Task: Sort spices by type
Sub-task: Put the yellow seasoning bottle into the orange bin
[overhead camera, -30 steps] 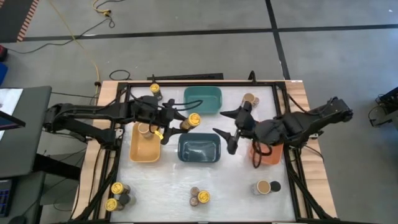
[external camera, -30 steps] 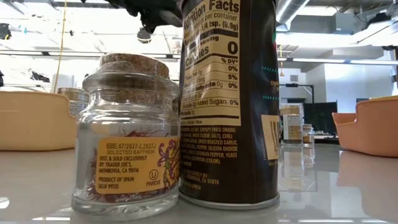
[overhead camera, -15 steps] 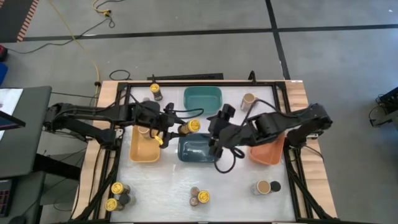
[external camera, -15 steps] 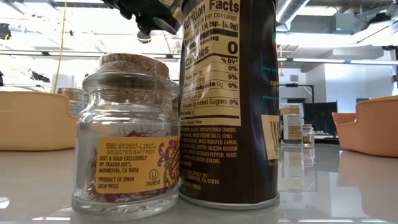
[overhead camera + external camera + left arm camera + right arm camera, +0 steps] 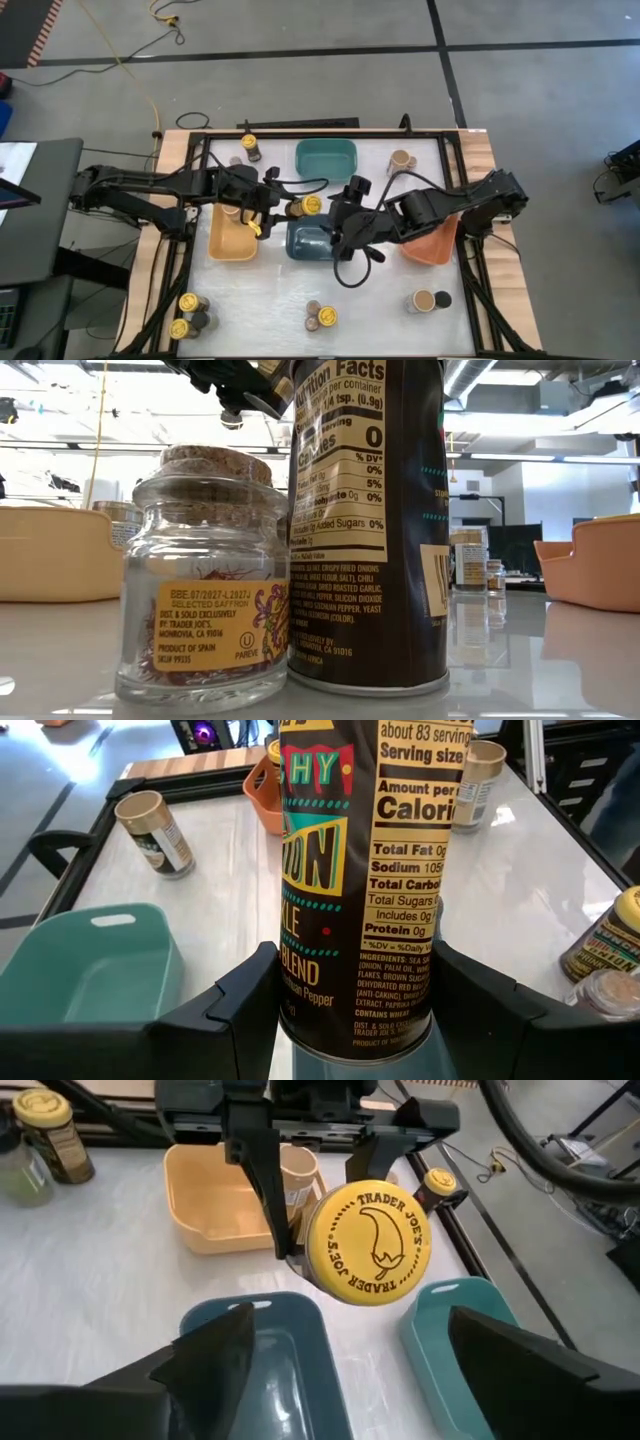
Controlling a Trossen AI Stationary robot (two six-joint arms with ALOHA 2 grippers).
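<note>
A dark spice jar with a yellow lid (image 5: 312, 204) hangs in the air over the far rim of the dark-blue bin (image 5: 320, 243), and my left gripper (image 5: 290, 207) is shut on it. The left wrist view shows the jar's printed label (image 5: 370, 870) running away from the fingers. My right gripper (image 5: 338, 218) is open over the dark-blue bin and faces the lid (image 5: 368, 1243) from the table's right, a short gap away. Its two fingers (image 5: 215, 1350) show on either side, below the lid, and touch nothing. My left gripper pinches the jar's round sides near its bottom end (image 5: 300, 995) between its two fingers (image 5: 240, 1005). The fingers come from the table's left, slanting a little downward, and lie along the jar. The jar is lifted clear, its lid pointing toward the table's right.
A yellow bin (image 5: 230, 248) holds a tan-topped jar; a teal bin (image 5: 326, 160) and an orange bin (image 5: 432, 245) stand near. Jars stand at the far left (image 5: 249, 143), far right (image 5: 401, 160), near left (image 5: 188, 310), near middle (image 5: 320, 317) and near right (image 5: 430, 300).
My right gripper has swung from between the dark-blue and orange bins toward the table's left, turning as it went. It now hangs over the dark-blue bin, facing the lid of the jar that my left gripper holds.
</note>
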